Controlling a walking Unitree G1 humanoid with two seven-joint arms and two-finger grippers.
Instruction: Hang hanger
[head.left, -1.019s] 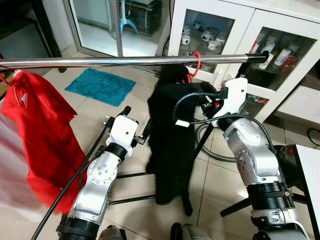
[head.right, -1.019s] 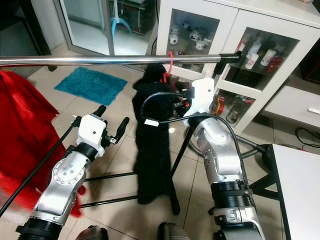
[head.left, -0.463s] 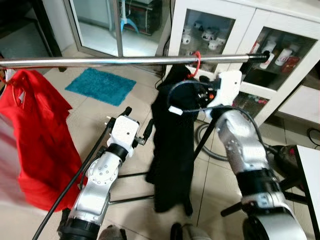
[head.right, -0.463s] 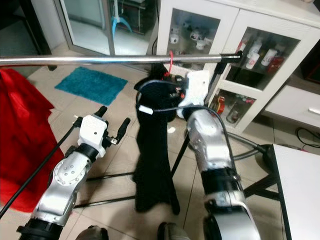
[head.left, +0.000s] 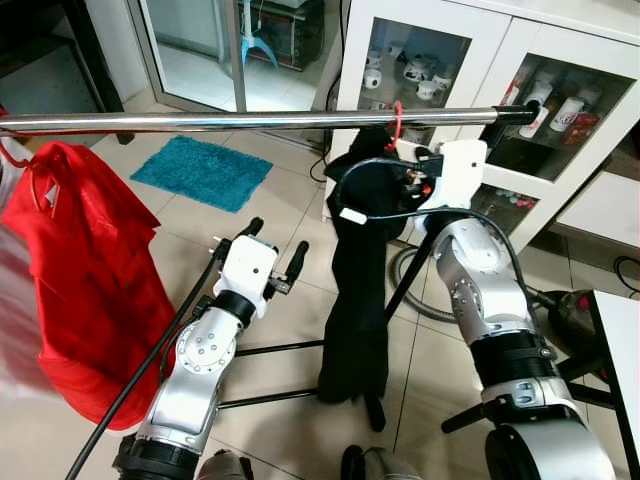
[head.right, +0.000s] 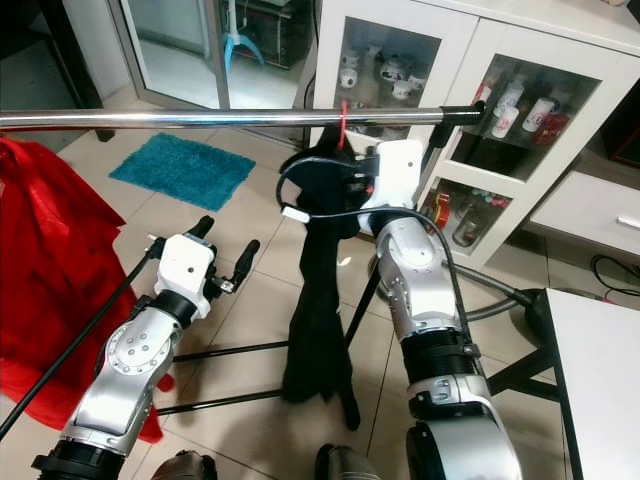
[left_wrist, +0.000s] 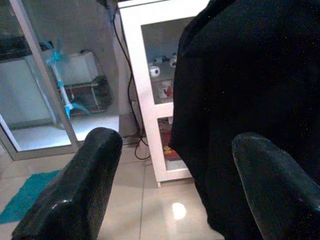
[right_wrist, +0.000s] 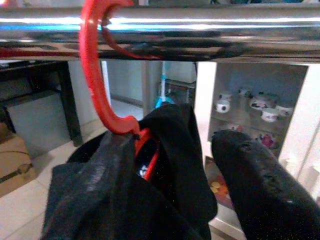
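Hanging step, seating phase: the red plastic hanger hook (right_wrist: 95, 65) is looped over the polished steel clothes rail (head.left: 250, 121), near the rail's black-capped end by the white glass-fronted cabinet (head.left: 520, 70). The black fabric garment (head.left: 358, 300) hangs straight below the rail from this hook, reaching down toward the tiled floor (head.left: 260, 190).

The right gripper (right_wrist: 175, 165) sits just beneath the rail at the hanger's neck. One finger (right_wrist: 260, 185) stands clear to the side, the other is wrapped in black cloth, so the fingers appear spread, but whether they still pinch the hanger cannot be told from these views.

The left gripper (left_wrist: 190, 195) is low, well below the rail and beside the garment; its fingers are parted and grasp nothing.

A red fabric garment (head.left: 85, 270) hangs from the same rail, well apart toward the rail's other end.

Judged guidance for the step in hand:
- Confirm that the hook's curve rests fully on top of the rail before letting go; a hook perched on its tip could slip off.
- Spread the right fingers wide, then draw the gripper downward and back from the rail, so that neither finger drags the cloth or lifts the hook.
- Withdraw slowly, since the garment may swing.
- Keep the left gripper away from the hanging cloth.
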